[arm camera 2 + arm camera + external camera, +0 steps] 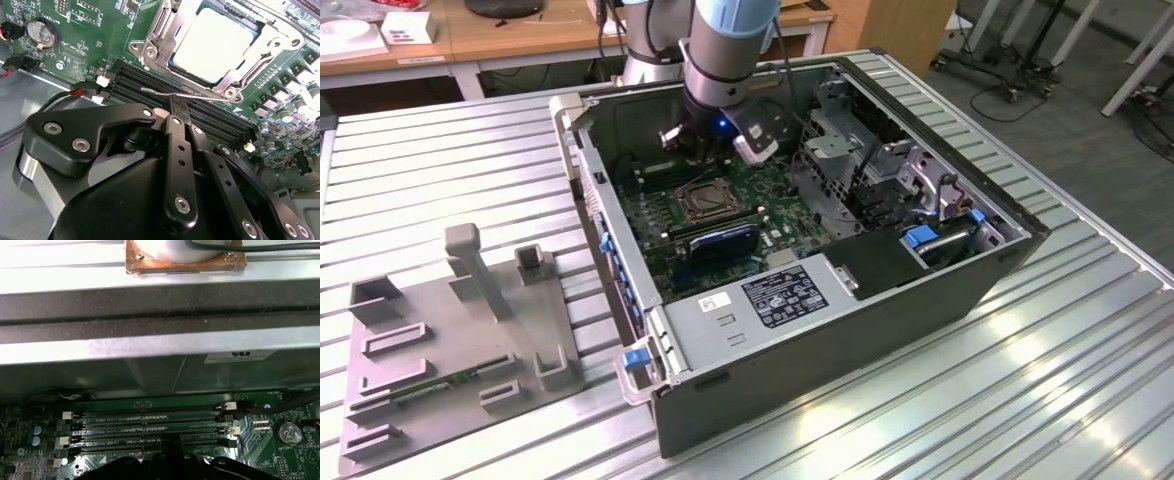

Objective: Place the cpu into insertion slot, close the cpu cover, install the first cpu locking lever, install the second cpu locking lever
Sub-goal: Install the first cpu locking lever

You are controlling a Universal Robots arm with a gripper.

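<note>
Black gripper [176, 112] linkage blocking part of the long black memory slots [200, 112] in the second wrist view, silvery-grey square cpu [215, 42] running off that picture's edge, dark square insertion slot [708, 200] appearing too small for detail in the exterior view

Bright even overhead light, glare washing out the cpu [216, 42], soft close-range blur, shadowed case interior [720, 215]

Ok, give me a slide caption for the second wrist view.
Gripper at a thin wire lever, beside the cpu seated under its cover.
</note>
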